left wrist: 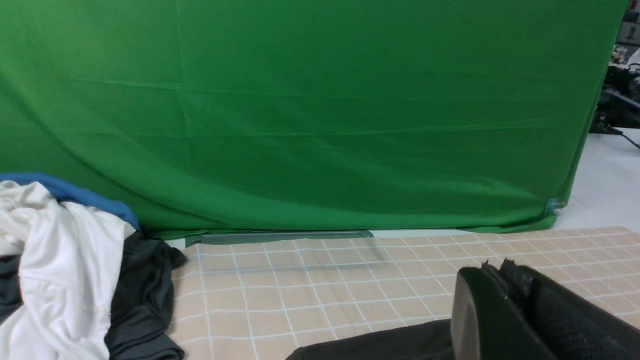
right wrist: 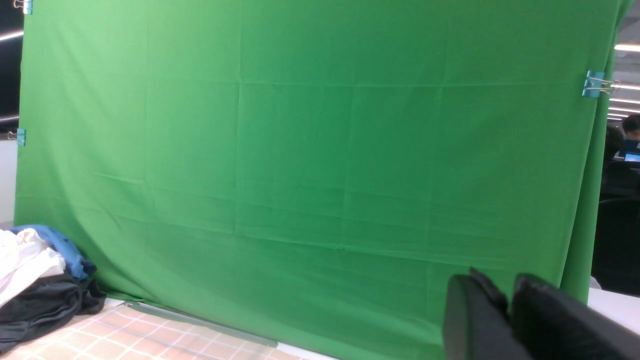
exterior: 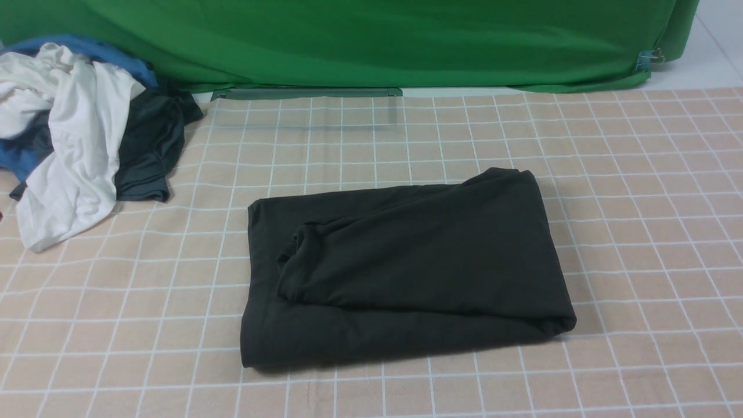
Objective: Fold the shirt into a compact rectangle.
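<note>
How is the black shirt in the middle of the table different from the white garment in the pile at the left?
The black shirt lies folded into a flat, rough rectangle; the white garment is crumpled and unfolded. The black shirt lies alone on the checked tablecloth; the white garment is draped over a dark grey garment and a blue one. Both rest on the same tablecloth, and no gripper touches them.

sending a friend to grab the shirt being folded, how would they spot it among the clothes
Start at the checked tablecloth in front of the green backdrop. The shirt lies alone in the cloth's middle, folded into a rough rectangle. Unlike the crumpled pile of white, blue and grey clothes at the far left, it is plain black and lies flat.
</note>
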### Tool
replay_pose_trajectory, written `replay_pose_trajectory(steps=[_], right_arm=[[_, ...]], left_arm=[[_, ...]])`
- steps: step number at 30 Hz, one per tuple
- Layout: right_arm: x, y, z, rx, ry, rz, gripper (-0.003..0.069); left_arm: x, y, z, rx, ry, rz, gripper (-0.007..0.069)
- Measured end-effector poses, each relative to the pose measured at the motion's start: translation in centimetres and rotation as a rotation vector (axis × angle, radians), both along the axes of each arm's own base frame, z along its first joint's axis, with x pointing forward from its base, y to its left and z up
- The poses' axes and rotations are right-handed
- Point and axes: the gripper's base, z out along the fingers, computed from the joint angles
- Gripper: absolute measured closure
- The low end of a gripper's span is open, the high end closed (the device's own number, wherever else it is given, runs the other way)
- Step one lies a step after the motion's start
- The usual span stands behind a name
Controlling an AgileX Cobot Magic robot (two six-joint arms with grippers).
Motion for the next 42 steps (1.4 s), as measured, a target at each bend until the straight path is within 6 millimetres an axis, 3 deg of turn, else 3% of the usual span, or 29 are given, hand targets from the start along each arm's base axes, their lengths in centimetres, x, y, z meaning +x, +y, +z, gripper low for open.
replay_pose_trajectory(steps=[3,7,11,12,15,18,22,42], right_arm=[[0.0,0.0,0.0,0.0,0.0,0.0,0.0497],[0.0,0.0,0.0,0.0,0.0,0.0,0.0482],[0.0,0.0,0.0,0.0,0.0,0.0,0.0469],[0.0,0.0,0.0,0.0,0.0,0.0,0.0468],[0.0,0.0,0.0,0.0,0.0,0.0,0.0461],[0.0,0.0,0.0,0.0,0.0,0.0,0.0452],[0.0,0.0,0.0,0.0,0.002,0.0,0.0442],[0.0,0.0,-0.1,-0.001,0.003,0.0,0.0424]], left_arm=[[0.1,0.0,-0.4,0.037,-0.008,0.003,0.0605],[0.0,0.0,-2.8,0.135,-0.064,0.018,0.0605],[-0.3,0.7,-7.1,0.156,-0.072,0.126,0.0605],[-0.3,0.7,-7.3,0.158,-0.07,0.126,0.0605],[-0.4,1.2,-11.1,0.169,-0.029,0.204,0.0605],[-0.2,1.3,-13.2,0.187,0.025,0.226,0.0605],[-0.2,1.3,-14.2,0.232,0.098,0.22,0.0605],[-0.2,1.4,-14.1,0.261,0.083,0.224,0.0605]])
